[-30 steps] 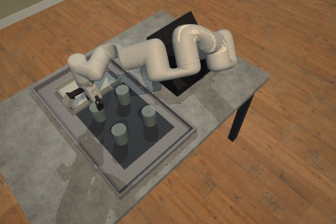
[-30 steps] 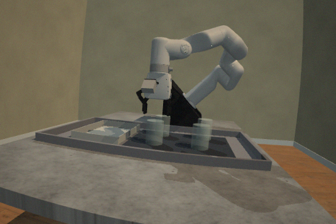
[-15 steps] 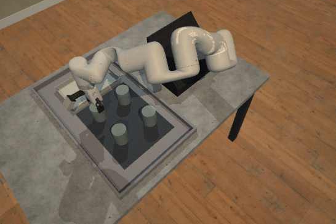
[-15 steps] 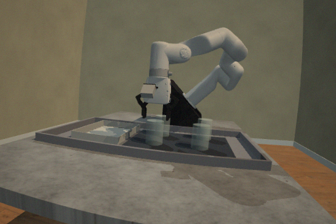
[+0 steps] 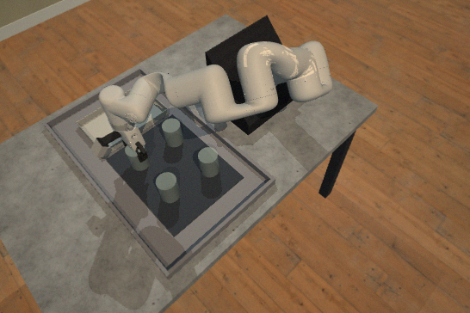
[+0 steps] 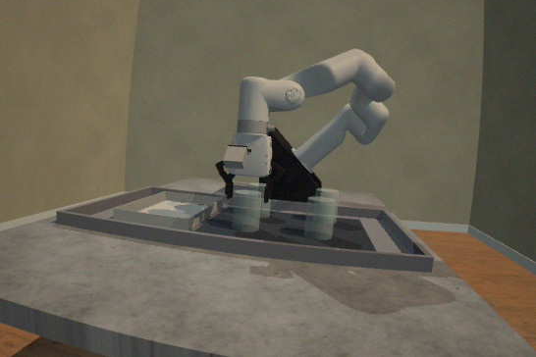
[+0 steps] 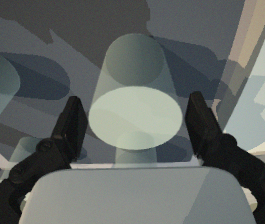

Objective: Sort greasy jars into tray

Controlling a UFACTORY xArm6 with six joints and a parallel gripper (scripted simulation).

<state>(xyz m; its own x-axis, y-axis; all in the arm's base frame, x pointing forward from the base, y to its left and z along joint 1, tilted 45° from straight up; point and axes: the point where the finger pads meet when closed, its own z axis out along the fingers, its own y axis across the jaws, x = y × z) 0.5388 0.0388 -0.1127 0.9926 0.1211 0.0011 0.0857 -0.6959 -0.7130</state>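
Jar (image 5: 139, 164) (image 6: 246, 212) (image 7: 135, 117) stands mouth down on the mat (image 5: 189, 214) (image 6: 275, 233) (image 7: 183, 25), next to the tray (image 5: 96, 125) (image 6: 152, 220) (image 7: 260, 100), towards the left edge of the tabletop (image 5: 26, 175) (image 6: 147, 269) in the exterior view. Hand (image 5: 131, 150) (image 6: 247, 196) (image 7: 135, 107) spread wide, nothing pinched. Handling, my estimate: light, stiff, breakable; grease unseen, so it may slip. I'd grip both side walls well below the closed top, squeezing gently. Count: four jars on the mat, none in the tray; one tray, one mat.
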